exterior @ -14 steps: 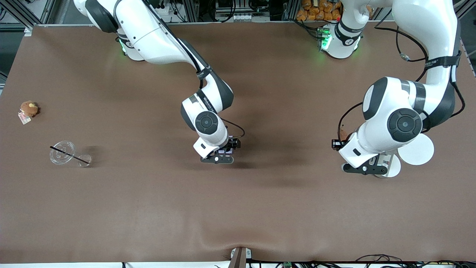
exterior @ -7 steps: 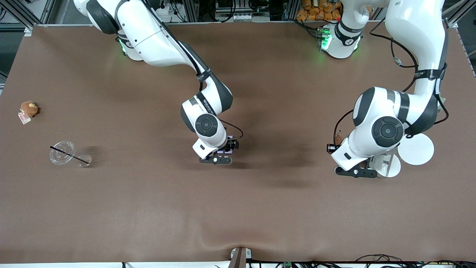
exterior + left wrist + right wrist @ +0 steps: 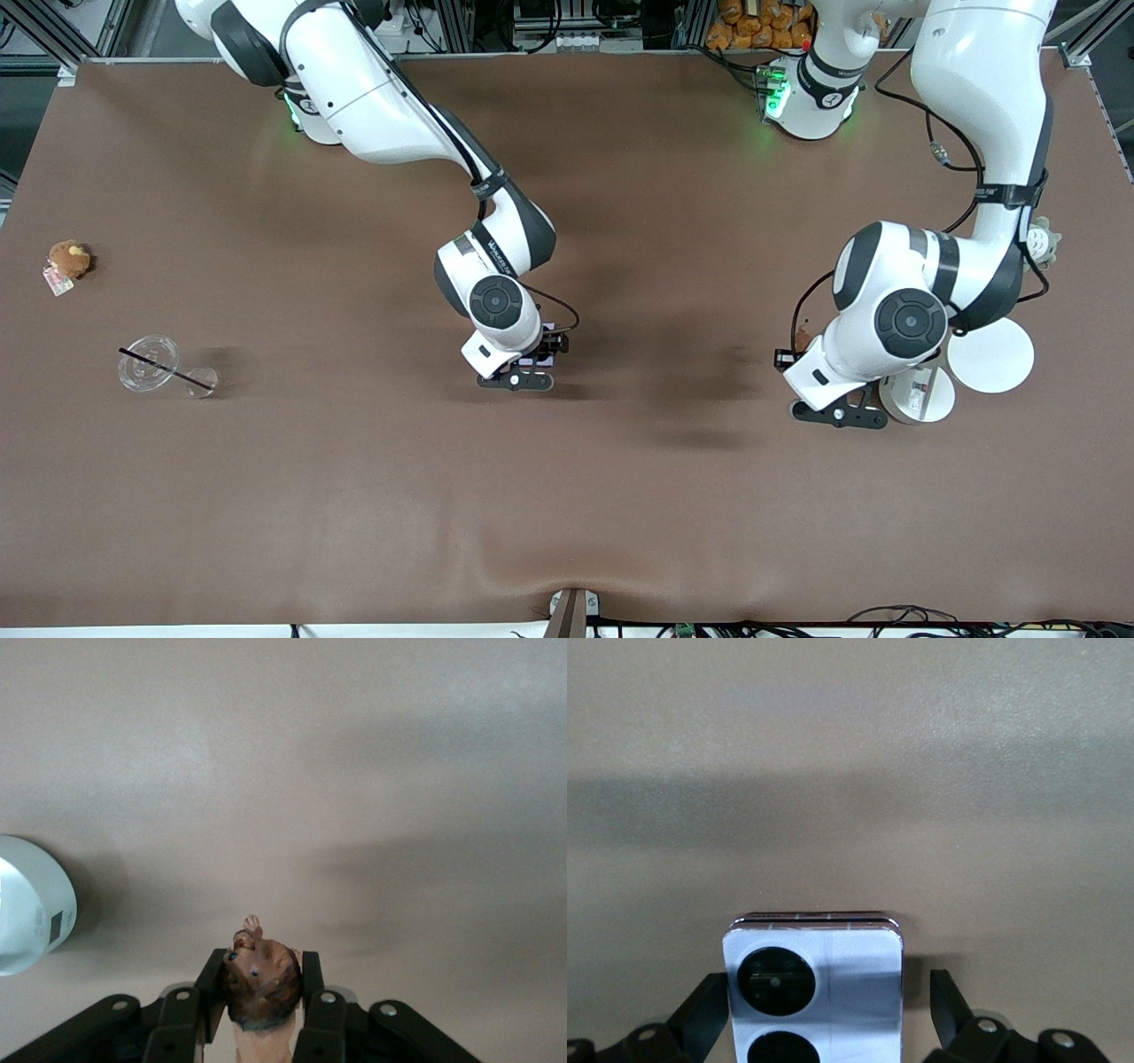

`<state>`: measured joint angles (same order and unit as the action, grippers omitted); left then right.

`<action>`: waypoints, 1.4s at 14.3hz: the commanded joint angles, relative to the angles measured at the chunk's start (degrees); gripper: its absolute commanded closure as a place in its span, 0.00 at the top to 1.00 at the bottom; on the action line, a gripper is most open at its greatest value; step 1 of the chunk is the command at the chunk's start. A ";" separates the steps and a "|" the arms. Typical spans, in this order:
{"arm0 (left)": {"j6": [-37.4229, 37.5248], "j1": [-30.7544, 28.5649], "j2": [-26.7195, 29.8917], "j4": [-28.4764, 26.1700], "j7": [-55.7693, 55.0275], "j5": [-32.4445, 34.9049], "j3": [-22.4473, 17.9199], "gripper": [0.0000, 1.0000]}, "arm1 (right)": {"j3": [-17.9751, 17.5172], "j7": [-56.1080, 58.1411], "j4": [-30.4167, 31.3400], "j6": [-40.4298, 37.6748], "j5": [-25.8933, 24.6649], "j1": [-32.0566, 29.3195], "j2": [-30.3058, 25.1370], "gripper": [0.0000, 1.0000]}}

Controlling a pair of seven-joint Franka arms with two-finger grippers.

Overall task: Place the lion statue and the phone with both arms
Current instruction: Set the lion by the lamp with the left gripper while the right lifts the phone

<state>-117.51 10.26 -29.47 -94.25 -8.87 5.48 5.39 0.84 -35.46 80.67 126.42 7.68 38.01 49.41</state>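
My left gripper is shut on the lion statue, a tiny reddish-brown figurine. Its head shows between the two fingers. It shows as a small brown spot in the front view, held over bare table beside two white discs. The pale lavender phone, with two black camera circles, lies between the spread fingers of my right gripper. One finger stands clear of the phone's edge. In the front view the right gripper is low over the middle of the table, and a sliver of the phone shows.
Two white discs lie by the left arm; one shows in the left wrist view. A grey-green plush sits past them. A brown plush with a tag, a clear lid with a straw and a small clear cup lie at the right arm's end.
My left arm has lowered the lion statue toward the table, beside the white discs. My right gripper has stayed over the phone.
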 commanded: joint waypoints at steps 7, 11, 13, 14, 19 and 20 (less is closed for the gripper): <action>-3.78 -1.21 -4.45 -0.41 1.84 5.77 0.15 0.00 | 0.22 -0.75 -0.25 0.14 0.50 1.10 1.04 1.00; -6.05 -4.53 -5.76 -0.41 7.18 6.29 0.15 0.00 | 0.30 -0.84 0.98 1.01 0.32 1.97 0.87 0.84; -7.46 -6.56 -6.56 -0.41 11.57 6.29 0.15 0.00 | 0.39 -2.58 1.07 1.63 0.23 2.06 0.78 0.36; -7.90 -7.79 -6.91 -0.41 13.42 6.29 0.15 0.00 | 0.39 -3.29 1.07 1.55 0.06 1.98 0.52 0.30; -10.45 -9.82 -8.14 -1.28 16.25 6.29 0.15 0.00 | 2.76 -3.47 0.98 -9.06 -0.03 -3.19 -8.69 0.30; -10.89 -10.34 -8.32 -1.37 16.34 6.29 0.15 0.00 | 3.03 -3.39 1.07 -11.00 -0.29 -5.56 -10.63 0.30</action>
<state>-126.87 0.76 -38.05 -94.76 7.29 10.41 5.02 3.95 -38.73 79.76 120.42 7.64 37.35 45.49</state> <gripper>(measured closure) 0.626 0.159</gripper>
